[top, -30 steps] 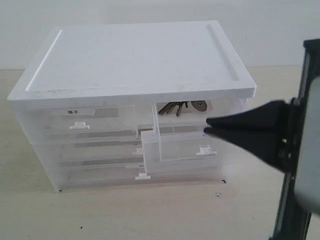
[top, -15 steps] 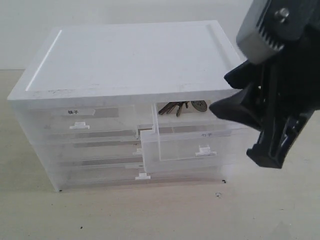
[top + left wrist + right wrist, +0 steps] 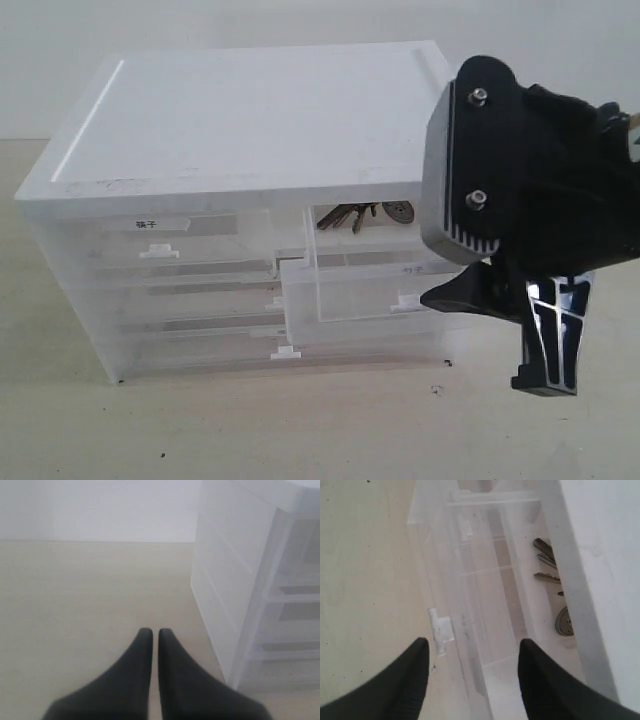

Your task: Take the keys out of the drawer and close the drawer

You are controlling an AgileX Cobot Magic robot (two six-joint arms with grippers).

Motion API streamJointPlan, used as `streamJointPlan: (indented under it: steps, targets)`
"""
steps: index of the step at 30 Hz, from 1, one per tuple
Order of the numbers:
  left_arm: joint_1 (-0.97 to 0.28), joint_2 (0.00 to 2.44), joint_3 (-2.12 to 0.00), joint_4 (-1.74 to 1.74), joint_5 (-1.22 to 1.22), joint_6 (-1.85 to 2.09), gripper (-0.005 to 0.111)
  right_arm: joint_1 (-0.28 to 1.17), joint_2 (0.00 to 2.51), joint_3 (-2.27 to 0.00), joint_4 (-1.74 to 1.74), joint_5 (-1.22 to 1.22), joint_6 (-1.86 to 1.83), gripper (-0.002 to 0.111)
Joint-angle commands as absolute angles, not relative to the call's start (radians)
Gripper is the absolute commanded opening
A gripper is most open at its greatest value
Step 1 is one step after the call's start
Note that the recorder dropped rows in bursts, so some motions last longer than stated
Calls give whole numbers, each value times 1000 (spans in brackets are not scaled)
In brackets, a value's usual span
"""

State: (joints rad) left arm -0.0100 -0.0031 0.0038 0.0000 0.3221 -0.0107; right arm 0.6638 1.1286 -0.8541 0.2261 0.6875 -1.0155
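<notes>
Right claw (image 3: 473, 647) swings from sideways to pointing down, jaws spread above the pulled-out drawer (image 3: 480, 585) | keys (image 3: 546, 562) still inside, grab looks next | left claw (image 3: 150, 632) pinched closed, idle.

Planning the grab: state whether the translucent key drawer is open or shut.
Open: translucent white plastic drawer juts beyond the white cabinet, dark metal keys exposed inside.

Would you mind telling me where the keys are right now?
In the exterior view the keys lie at the back of the open upper-right drawer, just under the front edge of the cabinet top.
</notes>
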Motion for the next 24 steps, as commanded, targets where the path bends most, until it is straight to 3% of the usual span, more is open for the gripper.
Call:
streamJointPlan:
  steps: [1, 4, 9, 11, 18, 24]
  targets:
    - [-10, 0, 0, 0, 311, -7, 5, 660, 1139, -860, 225, 679, -1026, 49]
    - [-10, 0, 0, 0, 311, -7, 5, 660, 1139, -860, 236, 698, -1026, 41]
    - [-10, 0, 0, 0, 311, -7, 5, 660, 1149, -860, 240, 755, -1026, 8]
    - [-10, 0, 0, 0, 311, -7, 5, 660, 1162, -860, 240, 771, -1026, 1]
    - [-10, 0, 0, 0, 311, -7, 5, 775, 1109, -860, 214, 827, -1031, 0]
    - [-10, 0, 0, 0, 311, -7, 5, 780, 1099, -860, 119, 961, -1031, 0]
